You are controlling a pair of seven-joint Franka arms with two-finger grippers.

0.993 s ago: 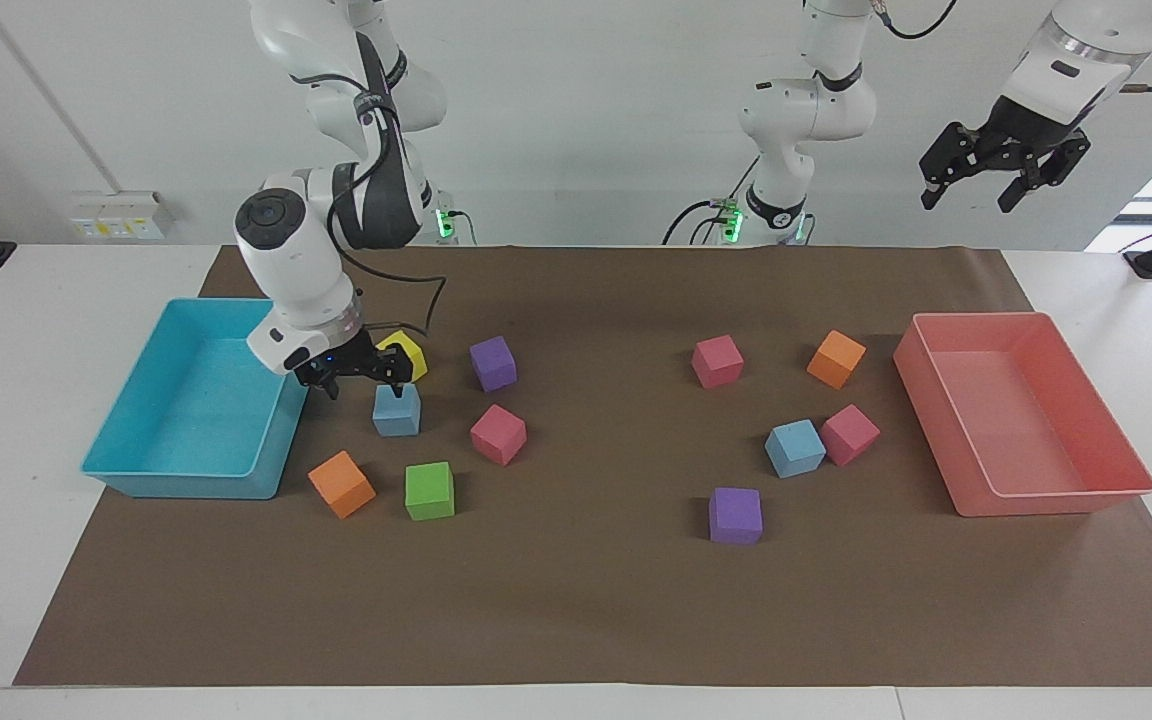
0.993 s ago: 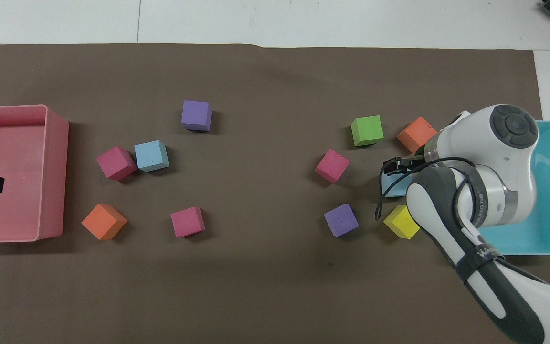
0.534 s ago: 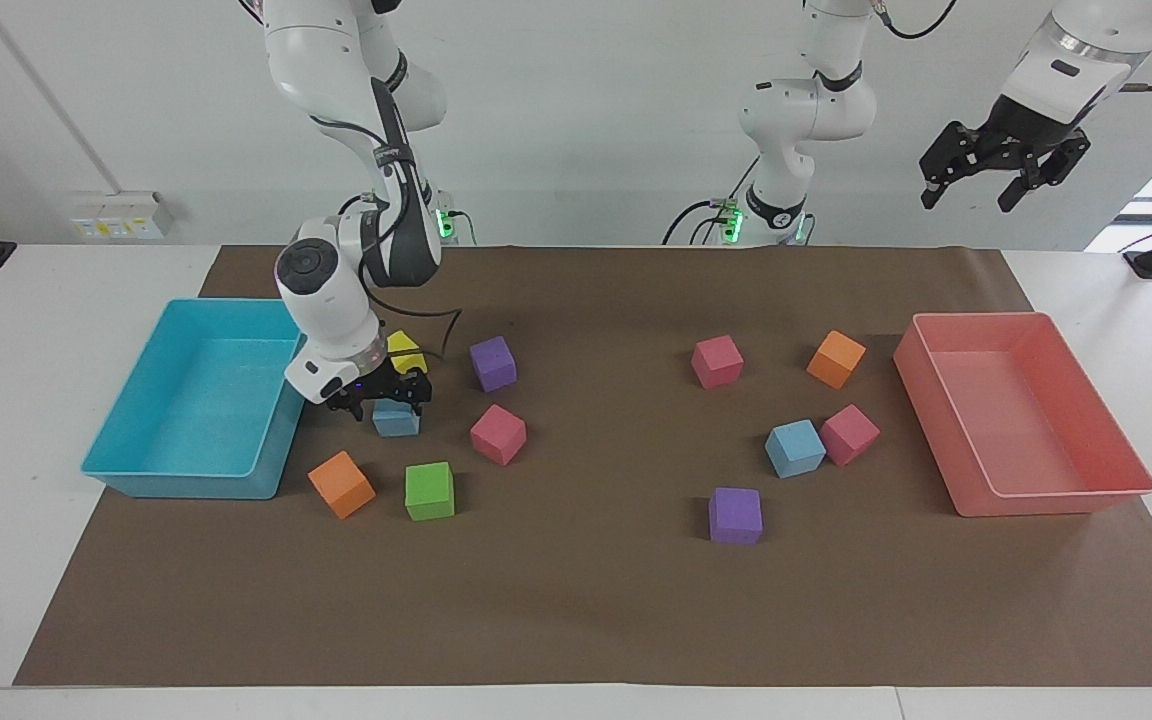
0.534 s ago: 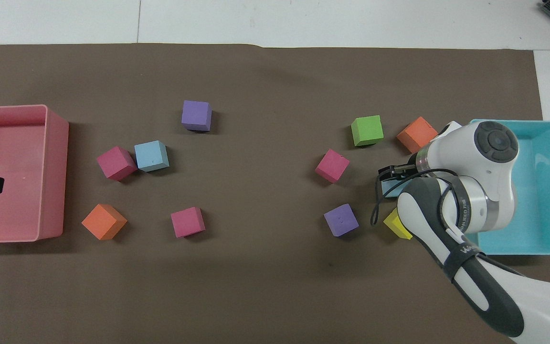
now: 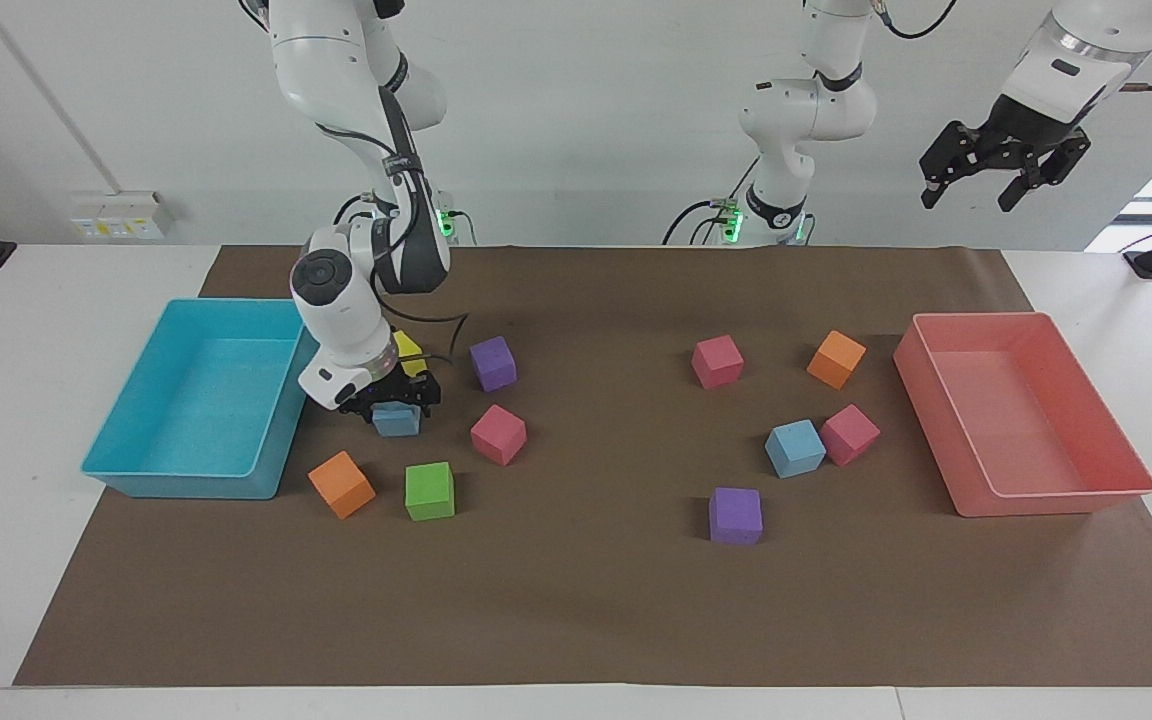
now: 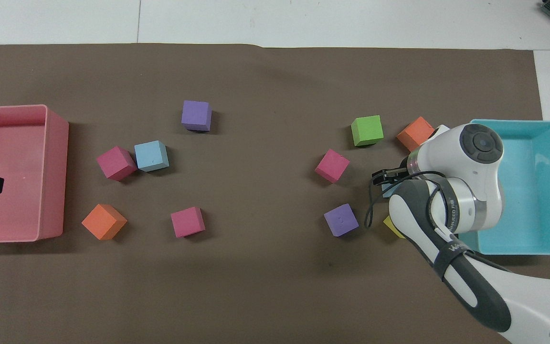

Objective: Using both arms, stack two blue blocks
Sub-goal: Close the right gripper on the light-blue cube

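- Second blue block [image 5: 794,448]: untouched, lower centre of the facing view, touching a pink cube [image 5: 849,434].
- First blue block [image 5: 396,421]: mid-frame beside the teal tray [image 5: 186,487]. Right gripper [image 5: 398,402] has dropped onto it, fingers open astride it. Closing looks next.
- Left gripper [image 5: 968,200]: open, empty, waiting in the frame's upper corner.

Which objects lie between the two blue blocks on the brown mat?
In the facing view, one pink cube lies between the blue block under the right end effector and the other blue block; the rest of that stretch is bare mat.
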